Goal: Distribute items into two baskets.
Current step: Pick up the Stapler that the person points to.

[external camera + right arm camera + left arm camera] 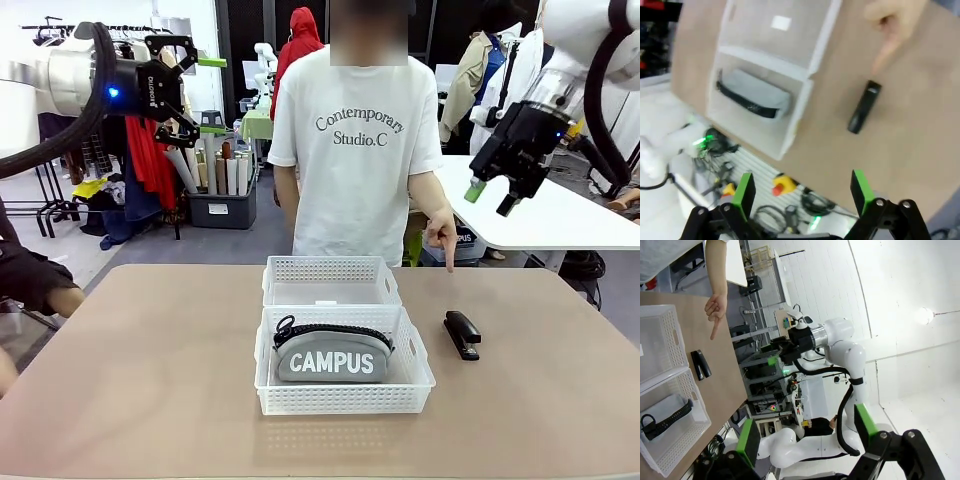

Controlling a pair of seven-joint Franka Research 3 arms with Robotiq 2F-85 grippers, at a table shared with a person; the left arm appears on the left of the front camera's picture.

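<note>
The right gripper (490,198) hangs wide open and empty. Well below it lies the stapler (462,334), which the person's hand (441,238) points at, likely as the next pick. Farther off, the pouch (333,352) fills the near basket (345,402); the far basket (330,269) probably awaits the stapler. The left gripper (205,95) is open and empty too.

I see the pouch (333,352) in the near basket (345,400), mid-table (150,380); the other basket (330,268) touches it at twelve o'clock. The stapler (462,333) lies on the table at the near basket's three o'clock, with a person's hand (441,235) at the stapler's twelve.
</note>
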